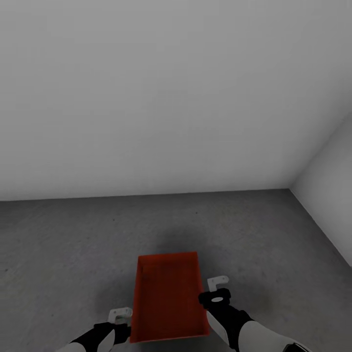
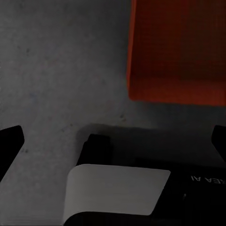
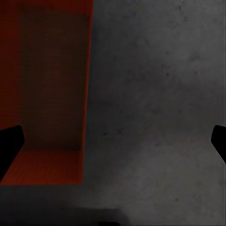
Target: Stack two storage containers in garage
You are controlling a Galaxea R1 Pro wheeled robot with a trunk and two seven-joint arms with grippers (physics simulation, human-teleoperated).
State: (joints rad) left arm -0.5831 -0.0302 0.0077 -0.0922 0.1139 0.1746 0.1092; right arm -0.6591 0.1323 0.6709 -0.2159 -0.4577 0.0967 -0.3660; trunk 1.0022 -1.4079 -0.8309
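One orange-red storage container (image 1: pixel 168 298) rests lengthwise on the dark grey concrete floor (image 1: pixel 68 244) of the garage, right in front of me. My left gripper (image 1: pixel 120 315) hovers at its near left corner and my right gripper (image 1: pixel 217 288) beside its right wall. Both are open and hold nothing. In the left wrist view the container (image 2: pixel 179 52) lies off to one side of the open gripper (image 2: pixel 113 141), with bare floor between the fingers. In the right wrist view the container (image 3: pixel 47 94) reaches one finger of the open gripper (image 3: pixel 113 141).
A plain white-grey wall (image 1: pixel 146 98) stands ahead and meets a second wall (image 1: pixel 332 176) at a corner on the right. Concrete floor stretches to the left and ahead of the container. Part of my own body (image 2: pixel 117 193) shows below the left gripper.
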